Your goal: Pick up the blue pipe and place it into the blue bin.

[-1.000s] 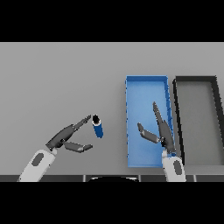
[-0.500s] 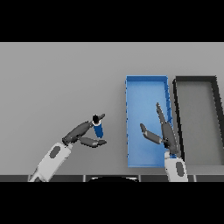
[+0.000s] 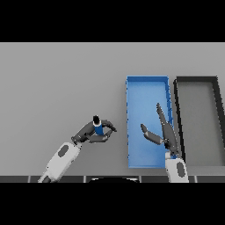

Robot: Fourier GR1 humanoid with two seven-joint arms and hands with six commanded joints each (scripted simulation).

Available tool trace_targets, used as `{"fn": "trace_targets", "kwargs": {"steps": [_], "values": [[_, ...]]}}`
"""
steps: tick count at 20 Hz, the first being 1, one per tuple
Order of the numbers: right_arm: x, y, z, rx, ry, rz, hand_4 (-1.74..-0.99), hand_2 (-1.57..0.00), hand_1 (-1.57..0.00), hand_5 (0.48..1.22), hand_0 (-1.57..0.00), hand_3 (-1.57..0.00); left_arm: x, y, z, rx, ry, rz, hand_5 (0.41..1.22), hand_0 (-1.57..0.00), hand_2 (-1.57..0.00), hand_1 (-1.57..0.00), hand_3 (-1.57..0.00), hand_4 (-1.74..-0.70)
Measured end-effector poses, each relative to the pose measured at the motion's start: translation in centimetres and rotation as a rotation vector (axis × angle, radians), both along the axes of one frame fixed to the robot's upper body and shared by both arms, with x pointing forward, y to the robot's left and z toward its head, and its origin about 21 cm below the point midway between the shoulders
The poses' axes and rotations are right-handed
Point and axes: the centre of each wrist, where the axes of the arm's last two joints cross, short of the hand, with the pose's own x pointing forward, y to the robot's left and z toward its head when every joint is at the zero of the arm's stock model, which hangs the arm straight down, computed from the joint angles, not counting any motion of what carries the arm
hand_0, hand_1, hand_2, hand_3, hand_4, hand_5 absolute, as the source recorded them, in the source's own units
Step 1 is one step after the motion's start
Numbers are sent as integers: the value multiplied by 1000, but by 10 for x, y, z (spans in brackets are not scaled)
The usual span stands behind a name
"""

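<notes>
The left hand (image 3: 94, 134), in the lower left-centre of the frame, has its fingers and thumb curled round the blue pipe (image 3: 98, 128), which stands nearly upright in the grasp with its dark end up. The right hand (image 3: 163, 132), fingers straight and spread apart, holds nothing over the blue bin (image 3: 132, 114) at lower right. A dark bin (image 3: 177, 110) sits just beside it on the grey worktop (image 3: 57, 83).

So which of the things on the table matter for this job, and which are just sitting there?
Part of the job:
- blue pipe, upright, held in the left hand
- blue bin, to the right of the pipe

Just there:
- dark bin, right of the blue one
- right hand, open over the blue bin, holding nothing
</notes>
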Motion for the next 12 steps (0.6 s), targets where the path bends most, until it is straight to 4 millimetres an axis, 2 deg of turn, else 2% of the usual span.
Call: {"fn": "trace_targets", "kwargs": {"steps": [2, 5, 8, 12], "values": [[0, 0, -3, 6, 18, 4, -1196, 1, 1, 604, 1, 1, -2, -4, -2, -8, -40, -21, 1034, -1025, -1142, -1113, -1102, -1567], [0, 3, -2, 9, 7, 13, -1191, 1, 1, 602, 1, 1, -3, -7, -5, -31, -81, -47, 1125, -1291, -1351, -1337, -1272, -1647], [3, 0, 1, 1, 4, 2, -1189, 1, 1, 601, 1, 1, -10, -9, -5, -35, -98, -36, 1172, -1428, -1459, -1451, -1382, -1692], [0, 0, -4, -12, -1, 12, -1183, 1, 1, 606, 1, 1, -6, -18, 20, -110, -159, -11, 1201, -1512, -1525, -1522, -1446, -1721]]}}
